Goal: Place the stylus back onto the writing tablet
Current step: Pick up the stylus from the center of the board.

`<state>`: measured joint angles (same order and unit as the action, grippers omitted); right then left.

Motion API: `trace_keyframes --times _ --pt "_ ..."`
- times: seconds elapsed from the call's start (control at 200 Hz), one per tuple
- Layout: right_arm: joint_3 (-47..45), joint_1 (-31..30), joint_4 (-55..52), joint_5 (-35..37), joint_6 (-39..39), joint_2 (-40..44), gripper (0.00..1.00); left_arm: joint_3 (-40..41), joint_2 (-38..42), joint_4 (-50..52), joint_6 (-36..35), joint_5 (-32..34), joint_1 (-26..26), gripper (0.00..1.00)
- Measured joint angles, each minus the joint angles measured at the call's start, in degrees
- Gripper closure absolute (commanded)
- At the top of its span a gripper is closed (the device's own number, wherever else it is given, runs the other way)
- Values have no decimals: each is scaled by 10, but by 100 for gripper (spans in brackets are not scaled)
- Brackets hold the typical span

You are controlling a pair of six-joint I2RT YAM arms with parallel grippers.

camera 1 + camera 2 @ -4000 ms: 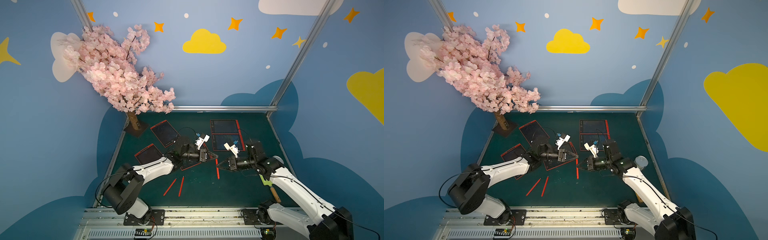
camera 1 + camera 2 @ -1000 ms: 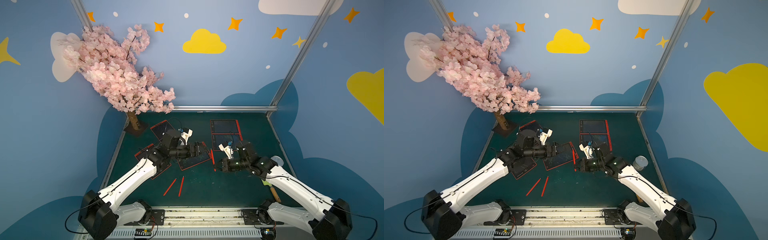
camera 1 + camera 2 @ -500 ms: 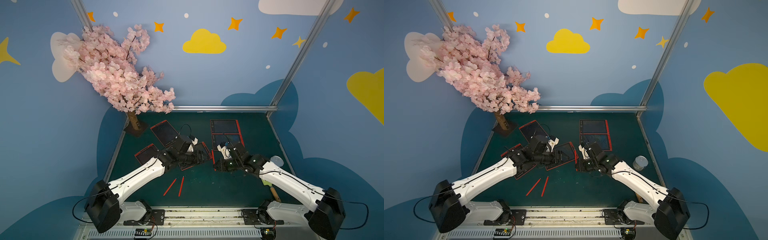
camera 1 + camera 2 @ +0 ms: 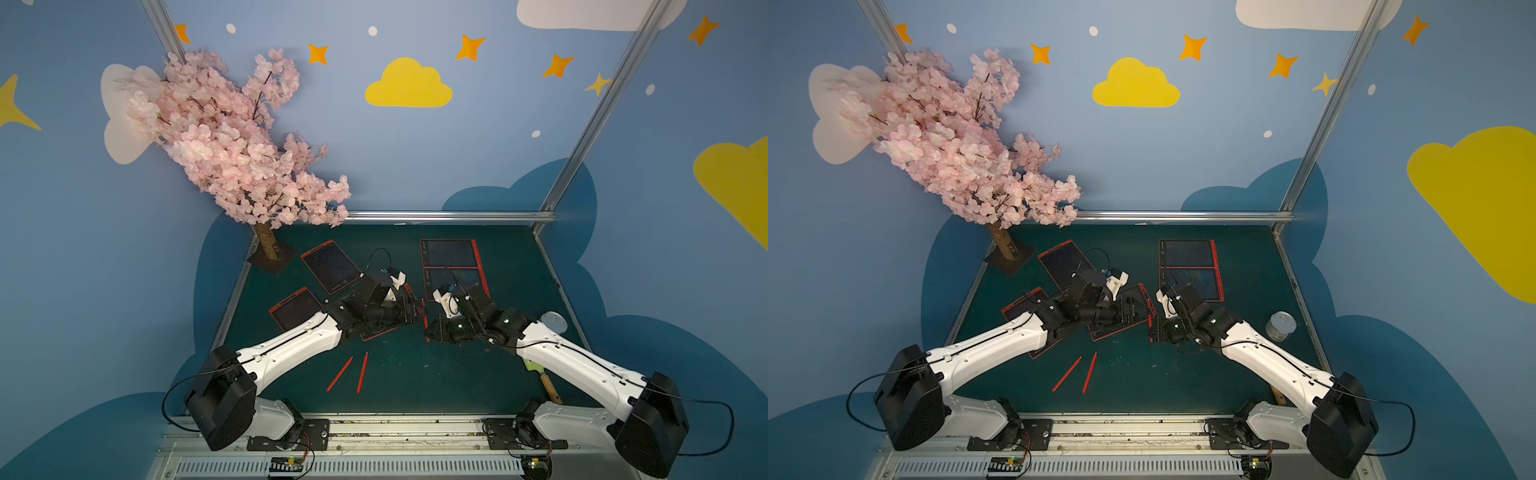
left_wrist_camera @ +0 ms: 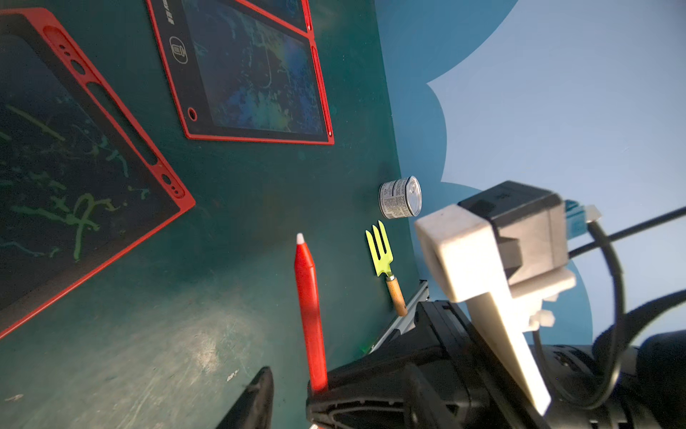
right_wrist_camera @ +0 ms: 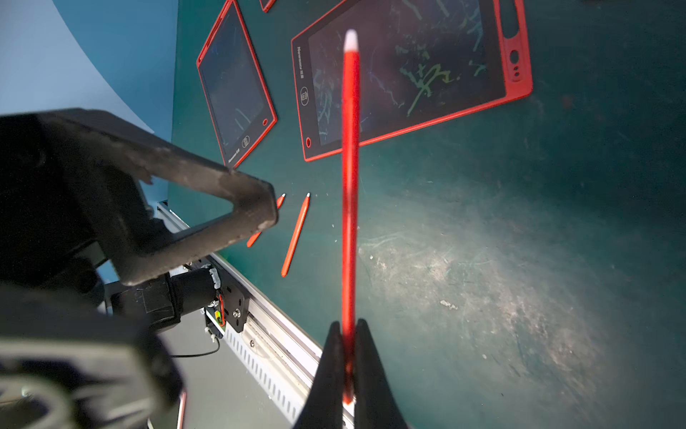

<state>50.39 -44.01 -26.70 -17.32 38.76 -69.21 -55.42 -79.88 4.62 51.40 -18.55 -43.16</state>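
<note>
Green tabletop (image 4: pixel 395 374), blue cloud-painted walls around it. The red stylus (image 6: pixel 350 185) is pinched at its blunt end between the closed right jaws. Its white tip reaches out ahead of them toward the scribbled tablet (image 6: pixel 408 74). The left jaws stand apart; one left finger (image 6: pixel 241 208) is near the stylus without touching it. Two loose styluses (image 4: pixel 362 372) lie on the tabletop nearby.

Right end effector (image 6: pixel 348 324), jaws together
</note>
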Motion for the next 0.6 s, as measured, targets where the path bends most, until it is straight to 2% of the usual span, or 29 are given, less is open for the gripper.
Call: trace_keyframes --times 0.601 --pt "-3 0 16 -24 5 -2 100 24 -11 -36 -4 3 -3 62"
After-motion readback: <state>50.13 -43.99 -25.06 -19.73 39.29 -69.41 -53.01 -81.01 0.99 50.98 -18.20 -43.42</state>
